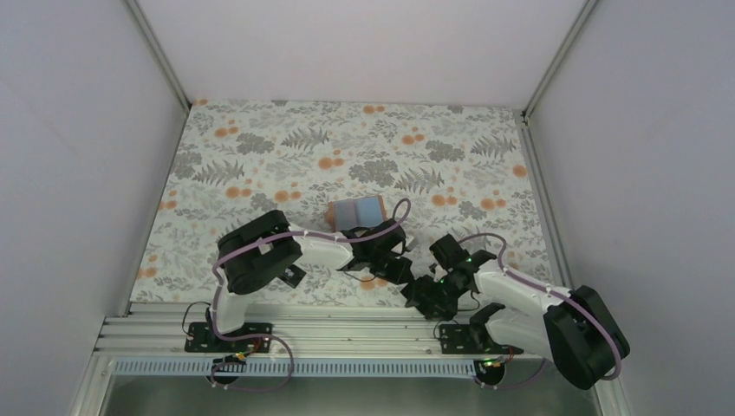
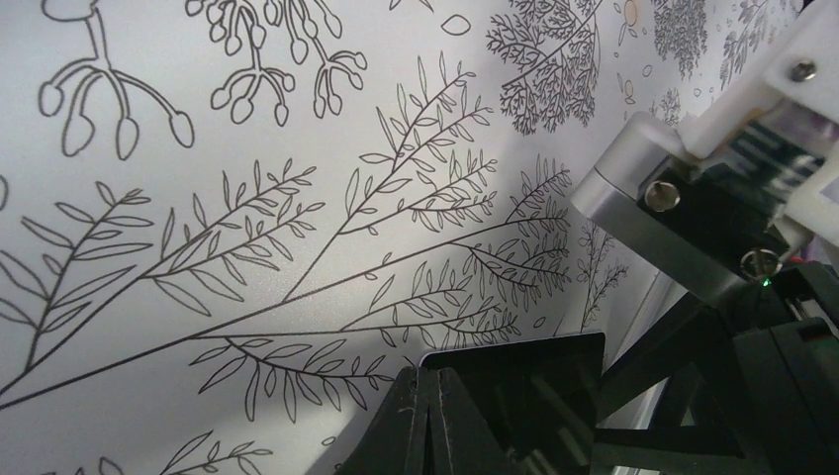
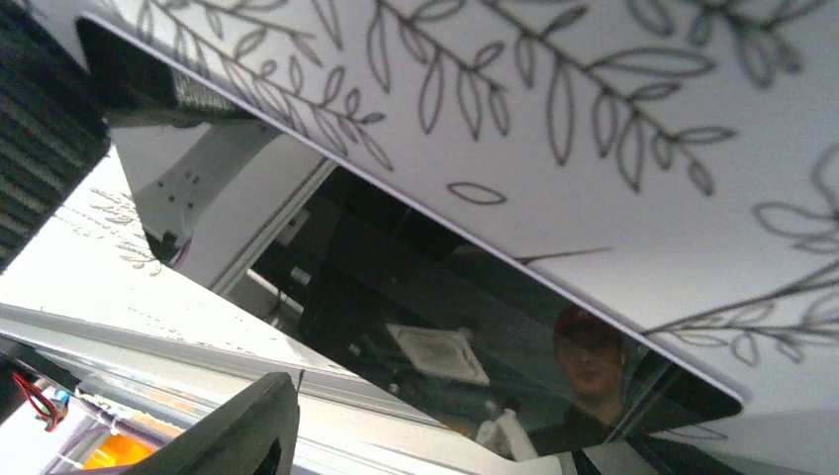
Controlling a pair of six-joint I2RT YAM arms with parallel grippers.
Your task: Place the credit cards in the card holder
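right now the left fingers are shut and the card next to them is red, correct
Not quite: the card is black, not red. The left wrist view shows the left fingers shut, with a black card next to them.

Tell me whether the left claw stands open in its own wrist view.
No, the left claw has its two fingers pressed together, with no gap showing between them.
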